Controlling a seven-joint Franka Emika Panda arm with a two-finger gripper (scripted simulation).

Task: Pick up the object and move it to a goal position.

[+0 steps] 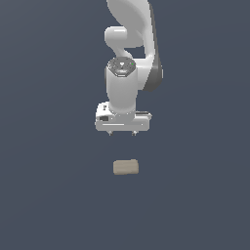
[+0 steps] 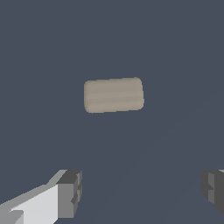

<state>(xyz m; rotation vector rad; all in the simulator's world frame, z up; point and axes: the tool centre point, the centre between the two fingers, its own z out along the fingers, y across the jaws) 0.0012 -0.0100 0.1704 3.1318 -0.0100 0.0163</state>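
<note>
A: Exterior view, entry one. White arm (image 1: 131, 44) comes down from the top of the frame, links curving, the last link standing vertical with the wrist pointing straight down. Dark grey band on the link behind it, on the exterior view's right.

B: Claw?

A: Claw (image 1: 121, 133) hangs above the surface. Its wide white body sits crosswise; only two short finger stubs show under it, set apart.

B: Wrist view agrees. Two fingers (image 2: 69, 192) stand at opposite sides of the picture with a broad gap between them and nothing in it. Claw is released, grasping nothing.

A: Finger build?

B: White, flat-faced, boxy, with dark grey blocky pads at the tips. Hard edges, no gloss.

A: Object (image 1: 126, 167) lies flat on the bench (image 1: 49, 195), nearer the camera than the claw and clearly apart from it, not touching.

B: In the wrist view the object (image 2: 113, 95) is a tan, matte rectangular block with rounded corners, faint lengthwise banding on its top face. It is narrower than the gap between the fingers.

A: Bench surface: uniform slate blue-grey, flat, featureless. No edges or corners in either view, so the block's place on it cannot be given by them.
</note>
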